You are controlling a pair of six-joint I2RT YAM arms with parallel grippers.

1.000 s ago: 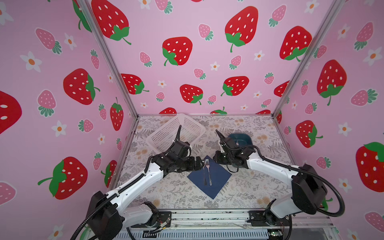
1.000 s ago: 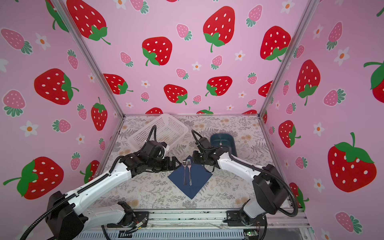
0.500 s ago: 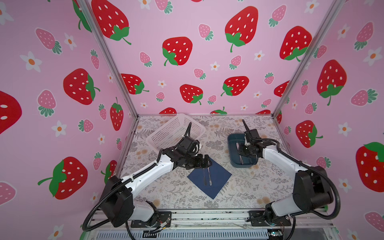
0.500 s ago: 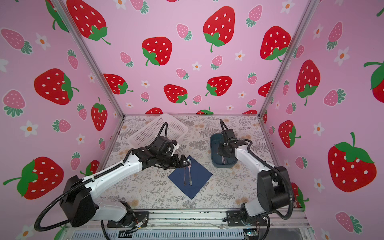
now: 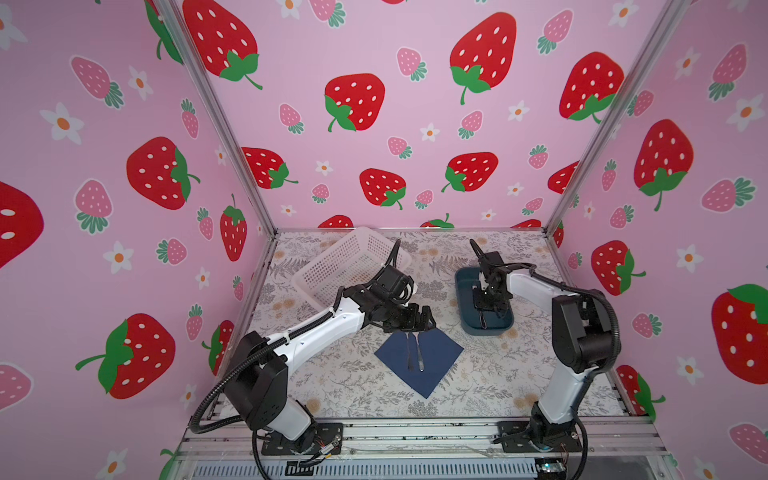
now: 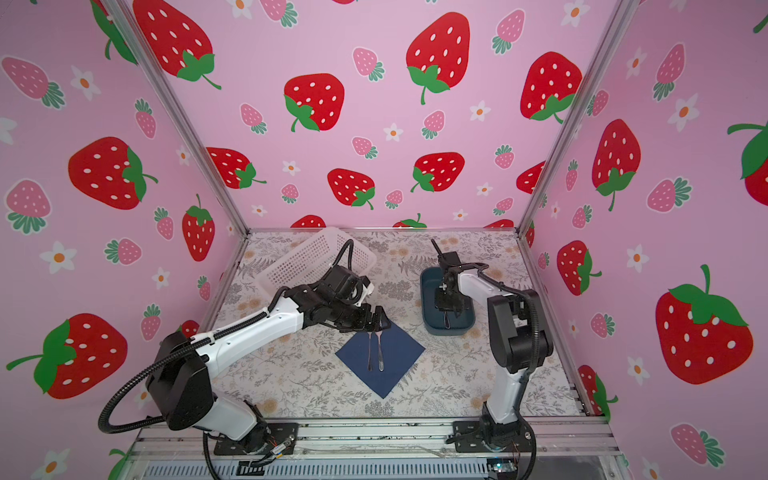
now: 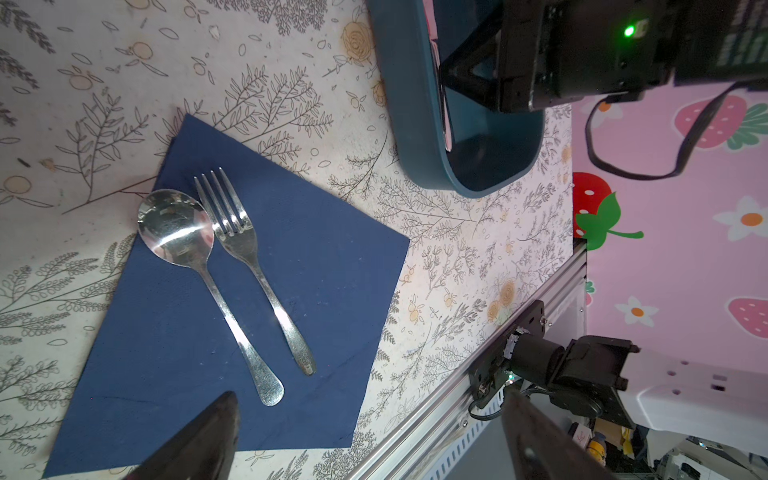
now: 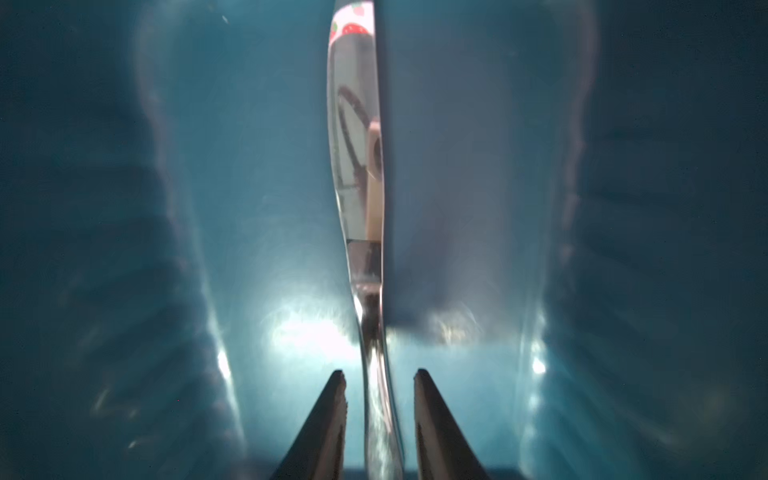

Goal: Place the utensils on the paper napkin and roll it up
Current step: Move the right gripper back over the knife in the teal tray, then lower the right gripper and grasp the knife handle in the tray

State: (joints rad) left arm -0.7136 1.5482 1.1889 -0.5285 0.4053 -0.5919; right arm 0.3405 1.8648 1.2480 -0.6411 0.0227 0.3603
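1. The paper napkin [image 5: 440, 353] [image 6: 399, 353] [image 7: 332, 270] lies flat on the floral desk [image 5: 353, 390]. In both top views it is turned corner-on like a diamond, midway between the 2 arms.
2. 2 of the utensils rest on it: the spoon [image 7: 226, 311] and the fork [image 7: 235, 232]. They lie side by side and nearly parallel, with the handles toward the near edge of the desk. The spoon's bowl sits just beside the fork's tines and reaches the napkin's edge.
3. The 3rd piece, the knife [image 8: 357, 166], is not on the napkin. It lies lengthwise on the floor of the teal tray [image 5: 486, 330] [image 6: 449, 330] [image 7: 415, 124], which stands on the desk near the napkin, on its right.
4. The left fingers [image 5: 428, 318] [image 7: 208, 440] are spread wide and hold nothing. They hang over the napkin's far corner, above the heads of the spoon and fork.
5. The right fingers [image 8: 328, 424] are down inside the tray with only a narrow gap between them. 1 finger stands on each side of the knife's handle (a sliver of tray floor shows on both sides, so they are not clamped on it).
6. A white mesh basket [image 5: 345, 266] [image 6: 307, 257] stands at the back left of the desk, behind the left arm.
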